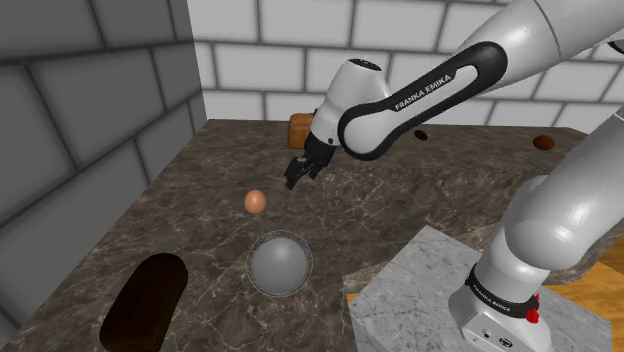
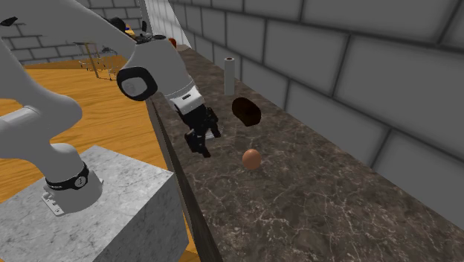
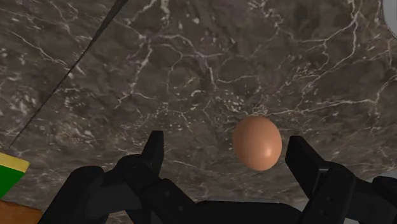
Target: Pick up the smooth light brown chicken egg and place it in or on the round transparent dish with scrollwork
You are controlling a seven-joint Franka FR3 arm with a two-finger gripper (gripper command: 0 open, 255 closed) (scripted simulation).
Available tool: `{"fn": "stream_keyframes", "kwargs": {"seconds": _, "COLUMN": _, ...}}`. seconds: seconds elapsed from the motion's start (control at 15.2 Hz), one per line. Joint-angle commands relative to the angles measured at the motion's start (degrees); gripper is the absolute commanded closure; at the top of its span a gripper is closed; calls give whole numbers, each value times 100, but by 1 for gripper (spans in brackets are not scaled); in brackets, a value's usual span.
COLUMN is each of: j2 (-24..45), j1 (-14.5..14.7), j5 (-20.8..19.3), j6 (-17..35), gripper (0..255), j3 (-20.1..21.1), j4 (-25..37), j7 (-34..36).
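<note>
Black fingers (image 3: 153, 156) are standing wide apart, holding nothing, as I am hovering my gripper (image 1: 298, 172) above the counter (image 1: 400, 215). The egg (image 3: 256, 142) is lying on the counter below, nearer one finger than the other, and near the dish (image 1: 280, 265) without touching it. I am judging this as the approach: next I am needing to centre over the egg, descend, and close gently.

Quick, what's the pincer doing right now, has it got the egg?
The pincer is open and holds nothing; the light brown egg lies untouched on the dark marble counter, seen between the fingers.
</note>
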Motion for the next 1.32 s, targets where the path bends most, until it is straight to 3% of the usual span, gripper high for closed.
{"fn": "stream_keyframes", "kwargs": {"seconds": 0.0, "j2": 503, "j1": -120, "j5": -267, "j6": 446, "gripper": 0, "j3": 229, "j4": 214, "j7": 310}}
{"fn": "stream_keyframes", "kwargs": {"seconds": 0.2, "j2": 1234, "j1": -374, "j5": -1091, "j6": 1016, "gripper": 0, "j3": 561, "j4": 545, "j7": 1066}}
{"fn": "stream_keyframes", "kwargs": {"seconds": 0.33, "j2": 1744, "j1": -488, "j5": -2030, "j6": 1306, "gripper": 0, "j3": 662, "j4": 834, "j7": 1867}}
{"fn": "stream_keyframes", "kwargs": {"seconds": 0.46, "j2": 2219, "j1": -320, "j5": -3043, "j6": 1490, "gripper": 0, "j3": 464, "j4": 1171, "j7": 2731}}
{"fn": "stream_keyframes", "kwargs": {"seconds": 0.92, "j2": 2886, "j1": 155, "j5": -4016, "j6": 1726, "gripper": 0, "j3": -140, "j4": 1552, "j7": 3500}}
{"fn": "stream_keyframes", "kwargs": {"seconds": 1.25, "j2": 2938, "j1": 203, "j5": -4075, "j6": 1745, "gripper": 0, "j3": -196, "j4": 1585, "j7": 3549}}
